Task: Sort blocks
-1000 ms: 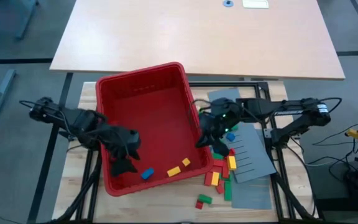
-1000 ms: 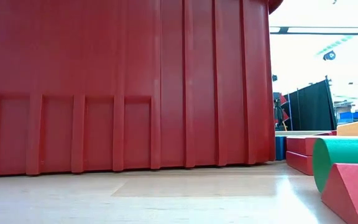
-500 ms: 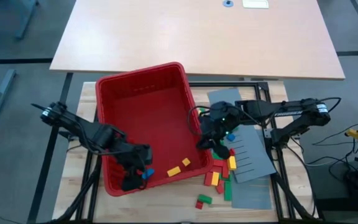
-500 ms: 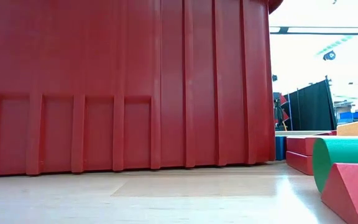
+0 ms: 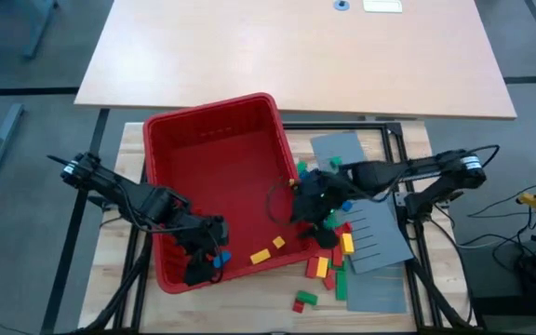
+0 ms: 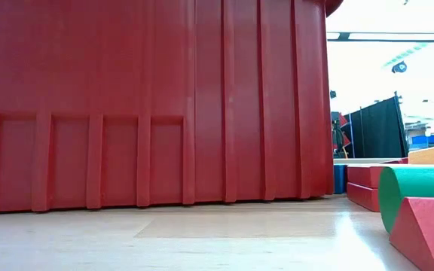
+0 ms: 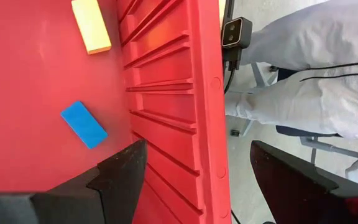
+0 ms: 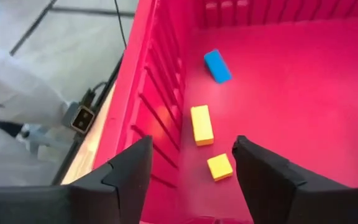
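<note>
Left hand (image 5: 203, 263) is reaching down inside the red bin (image 5: 214, 140) at its near-left corner, fingers spread wide, one hanging inside the near wall and one outside it, with the blue block (image 7: 84, 124) lying on the floor just beside the inner finger. Right hand (image 5: 313, 212) is hovering over the bin's right wall, fingers spread and holding nothing, looking in at two yellow blocks (image 8: 201, 124) on the bin floor. More red, green and yellow blocks (image 5: 328, 265) are lying loose on the surface just outside the bin's near-right corner, some on the grey slotted panels (image 5: 375, 228). Likely trouble: the bin wall is standing between the left fingers, so closing could pinch plastic instead of the block, or shove the bin. Both hands are crowding one bin; collision looks possible. A seated person's pale trouser legs (image 7: 303, 68) are close past the near edge.
</note>
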`<state>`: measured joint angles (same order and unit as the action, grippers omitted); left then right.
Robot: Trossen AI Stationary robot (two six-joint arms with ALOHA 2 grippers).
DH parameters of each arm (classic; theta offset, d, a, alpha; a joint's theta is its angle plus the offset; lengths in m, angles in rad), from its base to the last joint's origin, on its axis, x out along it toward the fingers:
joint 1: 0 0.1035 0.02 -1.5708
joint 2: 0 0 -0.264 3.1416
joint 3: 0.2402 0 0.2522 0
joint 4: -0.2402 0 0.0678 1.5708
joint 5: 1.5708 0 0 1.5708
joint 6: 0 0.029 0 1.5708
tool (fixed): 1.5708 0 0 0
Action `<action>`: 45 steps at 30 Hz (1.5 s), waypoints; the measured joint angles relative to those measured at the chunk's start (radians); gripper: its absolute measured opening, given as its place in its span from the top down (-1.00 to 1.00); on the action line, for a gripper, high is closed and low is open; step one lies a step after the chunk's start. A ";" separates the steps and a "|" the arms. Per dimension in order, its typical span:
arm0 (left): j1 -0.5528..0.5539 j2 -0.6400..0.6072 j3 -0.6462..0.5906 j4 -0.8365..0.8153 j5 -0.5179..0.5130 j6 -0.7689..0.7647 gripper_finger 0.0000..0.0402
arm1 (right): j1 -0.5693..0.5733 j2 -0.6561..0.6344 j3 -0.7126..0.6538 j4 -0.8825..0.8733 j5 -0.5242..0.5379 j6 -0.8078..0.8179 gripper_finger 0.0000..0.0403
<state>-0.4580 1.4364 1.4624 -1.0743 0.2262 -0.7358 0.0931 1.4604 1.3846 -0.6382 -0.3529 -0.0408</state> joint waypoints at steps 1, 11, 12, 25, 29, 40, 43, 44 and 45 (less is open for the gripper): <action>0.000 0.000 0.000 -0.001 -0.001 -0.006 -0.36 | 0.009 0.014 0.000 0.000 0.005 -0.003 -0.01; -0.001 0.000 -0.001 0.002 -0.005 -0.039 -0.36 | 0.104 0.142 0.048 -0.062 0.014 -0.027 0.01; -0.004 0.000 -0.002 0.005 -0.008 -0.042 -0.36 | 0.111 0.148 0.059 -0.075 0.018 -0.031 0.01; -0.063 0.027 -0.005 0.042 -0.007 -0.044 -0.36 | 0.126 0.165 0.176 -0.124 0.012 -0.022 0.01; -0.067 0.042 -0.006 0.043 -0.007 -0.044 -0.36 | 0.130 0.177 0.198 -0.144 0.013 -0.012 0.01; -0.080 0.097 -0.019 0.033 -0.007 -0.041 -0.36 | 0.154 0.212 0.197 -0.184 0.013 -0.011 0.01; -0.082 0.115 -0.019 0.016 -0.007 -0.043 -0.36 | 0.160 0.215 0.197 -0.216 0.013 -0.011 0.01; -0.083 0.120 -0.019 0.011 -0.007 -0.043 -0.36 | 0.163 0.217 0.197 -0.225 0.013 -0.011 0.01; -0.084 0.124 -0.019 0.008 -0.007 -0.043 -0.36 | 0.165 0.221 0.197 -0.238 0.013 -0.011 0.01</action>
<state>-0.5415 1.5604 1.4429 -1.0665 0.2187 -0.7792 0.2578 1.6812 1.5817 -0.8760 -0.3396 -0.0519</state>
